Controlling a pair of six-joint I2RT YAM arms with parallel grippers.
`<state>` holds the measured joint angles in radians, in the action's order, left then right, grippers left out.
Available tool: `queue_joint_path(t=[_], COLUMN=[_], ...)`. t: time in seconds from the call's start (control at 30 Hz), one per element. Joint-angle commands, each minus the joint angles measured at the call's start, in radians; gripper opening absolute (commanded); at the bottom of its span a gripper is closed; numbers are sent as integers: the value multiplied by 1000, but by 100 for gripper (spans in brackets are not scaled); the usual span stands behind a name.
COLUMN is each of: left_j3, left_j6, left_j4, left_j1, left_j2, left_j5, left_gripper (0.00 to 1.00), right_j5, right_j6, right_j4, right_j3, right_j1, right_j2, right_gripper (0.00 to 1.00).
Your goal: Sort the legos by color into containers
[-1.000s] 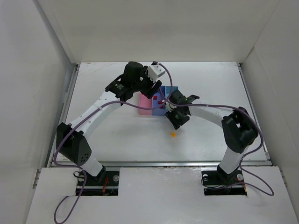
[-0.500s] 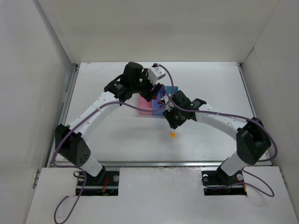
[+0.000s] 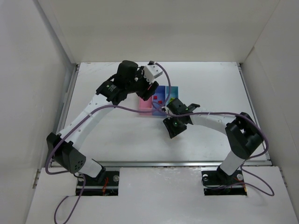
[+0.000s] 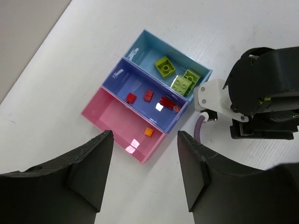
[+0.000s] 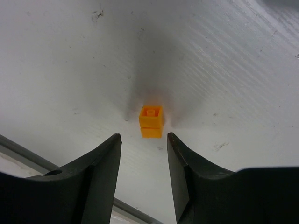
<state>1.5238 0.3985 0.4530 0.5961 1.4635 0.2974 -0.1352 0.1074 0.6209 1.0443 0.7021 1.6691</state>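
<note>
Standing mid-bench between the two arms: the containers (image 3: 162,92), three bins joined in a row on the white bench (image 3: 107,126). The overhead view gives the row running left to right, pink at the left and light blue at the right, with the contents too small to sort out. Only the left wrist view lays them open: the pink bin (image 4: 119,119) holds one orange brick (image 4: 148,132), the medium blue bin (image 4: 124,84) several red bricks (image 4: 148,95), and the light blue bin (image 4: 145,49) three yellow-green bricks (image 4: 164,66), studs up. In that view the row's long axis runs diagonally, pink at lower left to light blue at upper right. A loose orange lego (image 5: 152,122) is seen in the right wrist view alone; overhead, the right arm's head covers it. It sits on the bench on the near side of the containers, stud up, one side face towards the camera, squarish, with no long axis to speak of. Left pincer (image 4: 145,140): spread wide, empty, hung above the pink bin's far end, touching nothing. Right pincer (image 5: 143,137): partly spread, empty, tips low over the bench. The loose lego lies just beyond them, centred on the gap and clear of both fingers.
</note>
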Motion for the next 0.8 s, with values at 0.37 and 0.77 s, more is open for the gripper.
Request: queue_joint_path(t=[0.37,0.77], left_j3=[-76,-76], left_j6=[-30,-30], left_j4=[-66,-66], left_j1=[5,5], left_j2=[-52,-52], left_j5=[-44,-55], left_gripper=[54,54], right_j5=[46,97], right_j6=[64,74], right_j4=[-9,-27], right_j3=[29,29], right_j1=[19,31], right_j2=[44,64], right_gripper=[43,35])
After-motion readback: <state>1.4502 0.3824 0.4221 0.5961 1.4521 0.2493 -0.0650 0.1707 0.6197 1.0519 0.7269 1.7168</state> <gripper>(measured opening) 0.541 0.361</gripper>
